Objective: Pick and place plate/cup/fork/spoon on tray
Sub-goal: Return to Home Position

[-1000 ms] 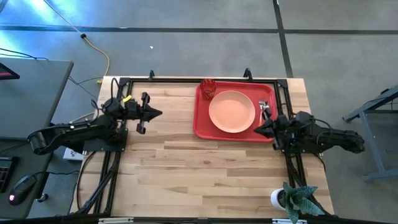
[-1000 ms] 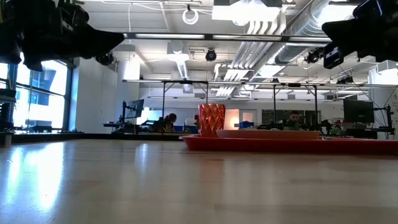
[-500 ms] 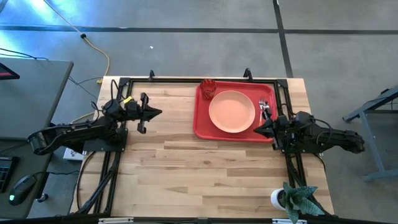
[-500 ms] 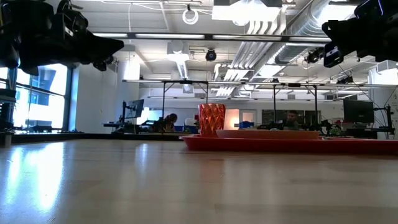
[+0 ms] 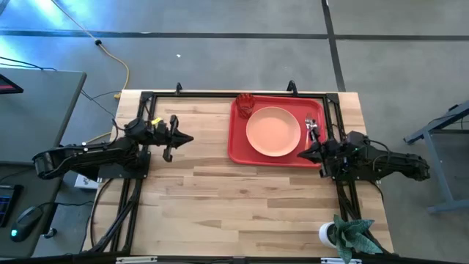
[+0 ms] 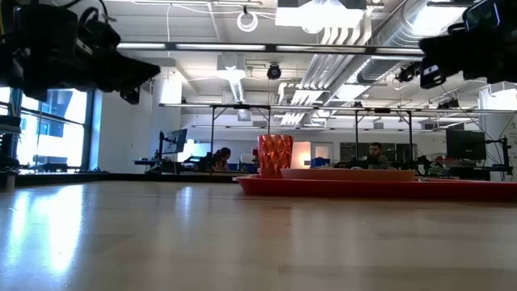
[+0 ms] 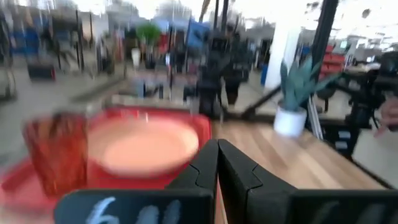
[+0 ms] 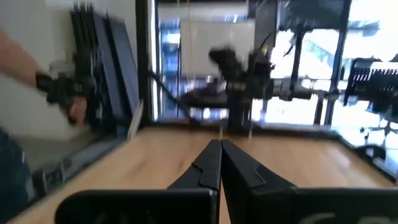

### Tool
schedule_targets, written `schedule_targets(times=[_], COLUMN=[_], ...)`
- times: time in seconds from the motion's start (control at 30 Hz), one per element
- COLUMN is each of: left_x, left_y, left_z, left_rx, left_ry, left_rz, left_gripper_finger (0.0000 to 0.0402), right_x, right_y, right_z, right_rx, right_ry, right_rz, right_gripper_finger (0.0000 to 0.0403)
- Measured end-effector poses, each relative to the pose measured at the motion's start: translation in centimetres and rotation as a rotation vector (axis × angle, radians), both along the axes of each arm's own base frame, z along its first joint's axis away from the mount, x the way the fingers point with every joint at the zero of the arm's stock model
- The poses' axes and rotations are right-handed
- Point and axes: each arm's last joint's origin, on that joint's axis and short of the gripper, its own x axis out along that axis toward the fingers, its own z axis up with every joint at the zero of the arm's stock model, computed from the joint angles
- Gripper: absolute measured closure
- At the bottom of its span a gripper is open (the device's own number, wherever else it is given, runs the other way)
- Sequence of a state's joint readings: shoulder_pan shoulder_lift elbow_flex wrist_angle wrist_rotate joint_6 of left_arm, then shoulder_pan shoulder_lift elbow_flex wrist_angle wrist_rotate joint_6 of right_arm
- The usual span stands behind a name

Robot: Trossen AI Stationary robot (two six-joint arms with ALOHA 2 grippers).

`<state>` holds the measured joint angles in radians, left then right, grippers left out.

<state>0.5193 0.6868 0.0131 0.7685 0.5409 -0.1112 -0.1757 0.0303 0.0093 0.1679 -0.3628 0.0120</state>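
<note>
4 items sit on the tray [image 5: 236, 150]: plate [image 5: 273, 131] centre, cup [image 5: 245, 103] in its far-left corner, fork [image 5: 308, 125] and spoon [image 5: 314, 129] along its right edge, lengthwise front-to-back. Left tool [image 5: 186, 138], pinched closed and empty, hovers over bare desk [image 5: 242, 198] well left. Right tool [image 5: 304, 152], closed and empty, is nearer, at the tray's near-right corner. Looks finished!

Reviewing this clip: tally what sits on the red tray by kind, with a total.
On the tray:
plate: 1
cup: 1
utensils, a fork and a spoon lying together at the tray's right edge, too small to tell apart: 2
Total: 4
</note>
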Motion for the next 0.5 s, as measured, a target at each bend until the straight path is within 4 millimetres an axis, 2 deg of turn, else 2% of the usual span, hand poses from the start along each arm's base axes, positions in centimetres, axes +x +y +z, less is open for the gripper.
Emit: schedule_targets(times=[0.1,0.17,0.5], left_x=[0.1,0.2,-0.3], left_y=[-0.2,-0.3,-0.5], left_z=[-1.0,-1.1,0.7], left_rx=[-0.036,-0.038,0.057], left_ry=[0.093,0.102,-0.052], left_rz=[-0.019,-0.032,-0.116], left_gripper_finger=[0.0401,0.0401,0.0401], right_x=[0.1,0.1,-0.1], right_y=[0.0,0.0,0.5], right_z=[-1.0,-1.0,-0.5], right_rx=[0.005,0.014,0.045], right_ry=[0.101,0.099,0.062], right_rz=[0.004,0.01,0.171], right_gripper_finger=[0.0403,0.0403,0.0403])
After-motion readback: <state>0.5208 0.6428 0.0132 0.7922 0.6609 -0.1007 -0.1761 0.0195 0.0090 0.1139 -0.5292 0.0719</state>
